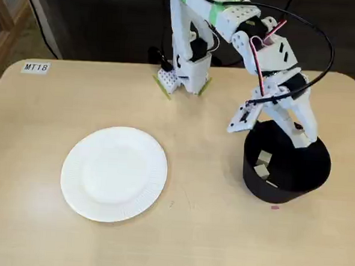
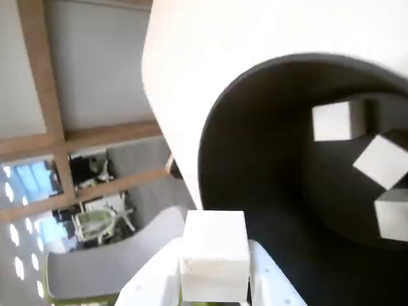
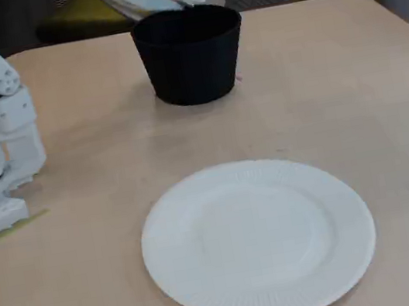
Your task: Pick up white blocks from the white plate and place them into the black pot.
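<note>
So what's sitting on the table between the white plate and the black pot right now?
Nothing: both fixed views show only bare tabletop between the white plate and the black pot.

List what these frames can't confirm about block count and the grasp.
- Pot contents: end effector covers part of the opening in a fixed view; the other fixed view sees only the wall.
- Wrist view: right edge crops the pot; three loose blocks show.
- Held block: fingertips show on both sides, the rest of the fingers cut off at the bottom edge.

Bare white plate (image 1: pixel 114 173); blocks (image 2: pixel 382 161) inside black pot (image 1: pixel 287 167).
</note>
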Tool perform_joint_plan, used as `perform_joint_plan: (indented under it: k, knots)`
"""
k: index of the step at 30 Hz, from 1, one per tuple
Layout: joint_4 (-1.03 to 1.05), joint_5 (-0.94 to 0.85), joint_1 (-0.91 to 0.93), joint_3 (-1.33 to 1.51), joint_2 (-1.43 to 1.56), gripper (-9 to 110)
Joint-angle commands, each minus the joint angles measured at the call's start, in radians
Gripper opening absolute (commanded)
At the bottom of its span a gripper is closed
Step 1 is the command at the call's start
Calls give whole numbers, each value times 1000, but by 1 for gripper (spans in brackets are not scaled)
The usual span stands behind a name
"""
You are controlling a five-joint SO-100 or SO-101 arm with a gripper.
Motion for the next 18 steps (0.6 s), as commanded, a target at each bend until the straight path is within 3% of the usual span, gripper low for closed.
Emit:
perform_joint_plan:
  k: [1, 2, 4, 12, 13, 17, 18]
  knots:
    - [40, 5, 26, -3, 11, 12]
    - [67, 6, 28, -3, 14, 28]
    - [103, 21, 34, -3, 23, 41]
    - [127, -11, 28, -3, 94, 49]
    - [127, -9, 28, -3, 114, 44]
    - [152, -2, 58, -3, 268, -2]
    - [173, -5, 78, -3, 319, -2]
